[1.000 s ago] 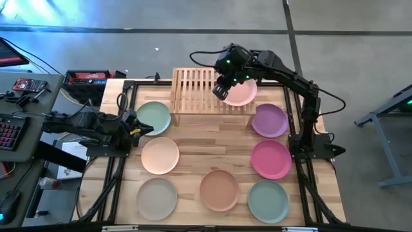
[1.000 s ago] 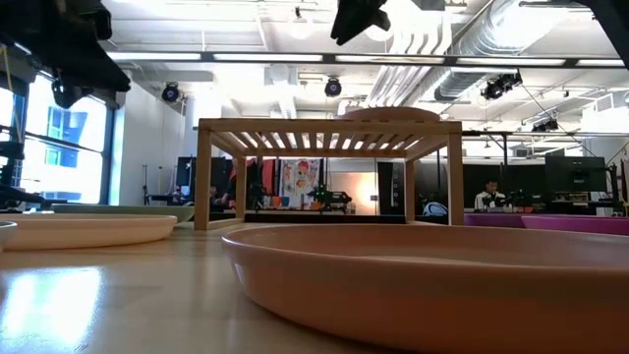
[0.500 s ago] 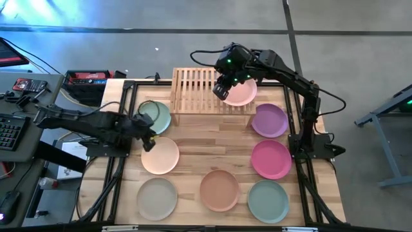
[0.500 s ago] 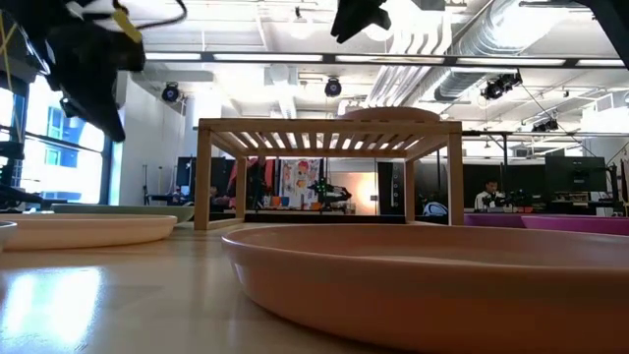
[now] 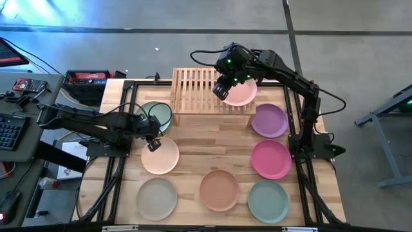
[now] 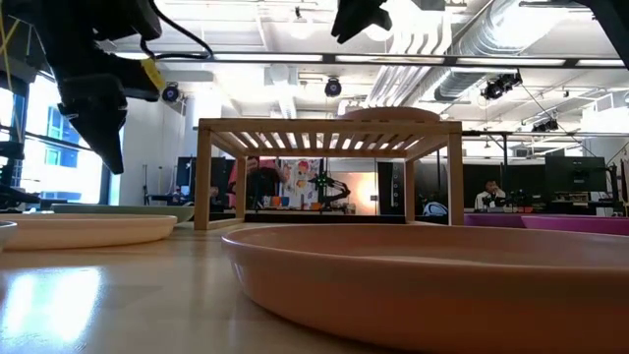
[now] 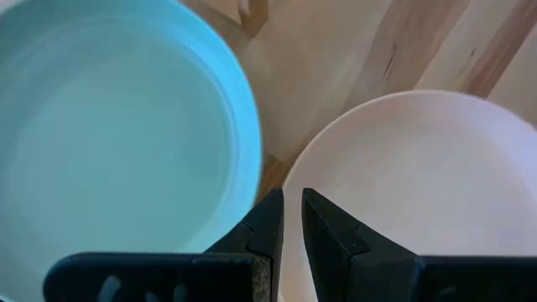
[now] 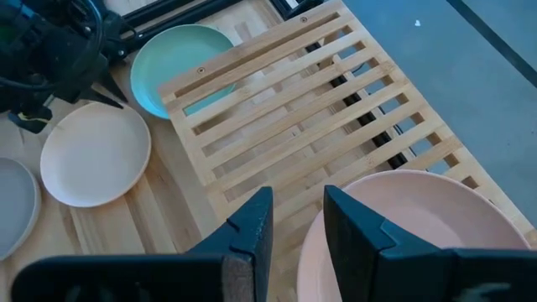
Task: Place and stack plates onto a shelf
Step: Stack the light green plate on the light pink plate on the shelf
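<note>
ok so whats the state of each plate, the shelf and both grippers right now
pink plate: lying on the shelf's right half
shelf: left half bare
seven other plates: flat on the table, unstacked
left gripper: empty, above the peach plate
right gripper: empty, above the pink plate's rim

green plate (image 7: pixel 117 134) fills left of frame, pale peach plate (image 7: pixel 419 193) at right, wooden worktop (image 7: pixel 369 50) above; left end effector (image 7: pixel 292 220) bottom centre, fingers narrowly apart.

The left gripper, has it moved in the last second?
Yes. In the high view the left gripper has swung from beside the pale green round plate toward the cream round plate, now over its rim.
</note>
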Action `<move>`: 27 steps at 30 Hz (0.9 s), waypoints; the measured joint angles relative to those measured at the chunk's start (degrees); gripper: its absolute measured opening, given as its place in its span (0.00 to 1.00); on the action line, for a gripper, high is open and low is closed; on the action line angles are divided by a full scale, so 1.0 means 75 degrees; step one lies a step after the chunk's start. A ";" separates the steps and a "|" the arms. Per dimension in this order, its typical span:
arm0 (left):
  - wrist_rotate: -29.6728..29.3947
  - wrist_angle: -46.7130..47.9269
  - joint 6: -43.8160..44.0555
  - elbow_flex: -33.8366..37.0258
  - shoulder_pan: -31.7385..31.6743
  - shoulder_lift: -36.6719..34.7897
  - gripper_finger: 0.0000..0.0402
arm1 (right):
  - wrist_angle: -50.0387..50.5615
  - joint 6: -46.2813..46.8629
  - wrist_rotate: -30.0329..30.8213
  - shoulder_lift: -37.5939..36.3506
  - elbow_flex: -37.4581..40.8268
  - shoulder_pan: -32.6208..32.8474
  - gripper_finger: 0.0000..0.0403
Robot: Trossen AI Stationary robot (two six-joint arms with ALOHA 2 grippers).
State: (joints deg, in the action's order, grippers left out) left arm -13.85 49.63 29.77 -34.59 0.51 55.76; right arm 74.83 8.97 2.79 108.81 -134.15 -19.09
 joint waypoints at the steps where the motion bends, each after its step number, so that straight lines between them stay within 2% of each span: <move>1: -0.0022 0.0002 -0.0177 0.0000 -0.0020 0.0020 0.09 | 0.0000 0.0000 0.0000 0.0000 0.0000 0.0000 0.21; 5: -0.0113 0.0003 -0.0715 0.0000 -0.0023 0.0030 0.09 | 0.0000 0.0002 0.0000 0.0000 0.0000 0.0000 0.21; 9: -0.0113 0.0003 -0.0722 0.0000 -0.0023 0.0037 0.09 | 0.0000 0.0000 0.0000 0.0000 0.0000 0.0015 0.21; 18: 0.0101 -0.0155 -0.0172 0.0000 -0.0118 0.0949 0.09 | 0.0001 0.0000 0.0000 0.0000 0.0000 0.0015 0.21; 23: -0.0347 -0.0502 0.0368 0.0000 -0.0228 0.1413 0.09 | 0.0003 0.0001 0.0000 0.0000 0.0000 0.0026 0.21; 27: -0.0269 -0.0749 0.0236 0.0000 -0.0240 0.1629 0.09 | 0.0003 0.0003 -0.0003 0.0000 0.0000 0.0076 0.21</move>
State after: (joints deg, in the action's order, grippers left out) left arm -15.87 44.01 31.55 -34.59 -1.29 67.98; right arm 74.85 8.99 2.76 108.81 -134.15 -18.52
